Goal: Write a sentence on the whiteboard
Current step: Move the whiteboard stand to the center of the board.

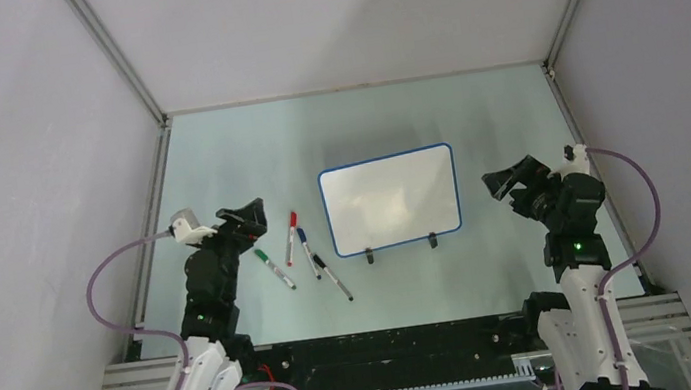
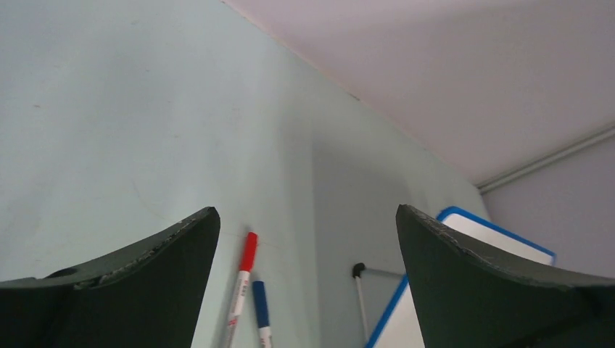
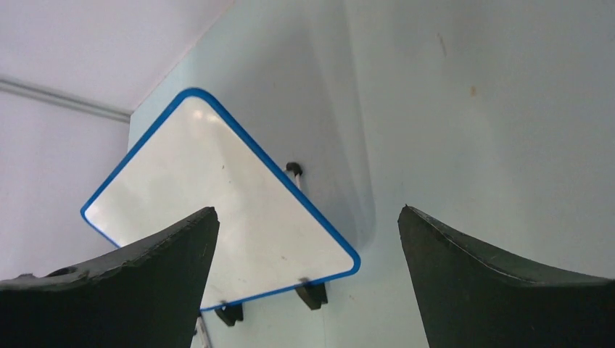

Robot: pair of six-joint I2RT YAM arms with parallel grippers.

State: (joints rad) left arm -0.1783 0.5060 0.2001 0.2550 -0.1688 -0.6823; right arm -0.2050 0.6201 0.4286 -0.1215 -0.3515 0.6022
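Note:
The whiteboard (image 1: 390, 199), white with a thin blue rim and two black feet, sits mid-table, tilted up at the back. Its face is blank and no sentence shows on it. My left gripper (image 1: 248, 214) hovers open to the left of the board, above the markers. In the left wrist view, the left gripper (image 2: 304, 210) frames a red marker (image 2: 243, 279) and a blue marker (image 2: 259, 312), with the whiteboard (image 2: 500, 239) at right. My right gripper (image 1: 511, 179) hangs open just right of the board. In the right wrist view, the right gripper (image 3: 304, 210) is empty and the whiteboard (image 3: 217, 188) lies ahead.
Several markers lie left of the board: red (image 1: 291, 233), blue (image 1: 309, 251), green (image 1: 273, 268) and black (image 1: 333, 278). Grey walls with metal rails close in the table on three sides.

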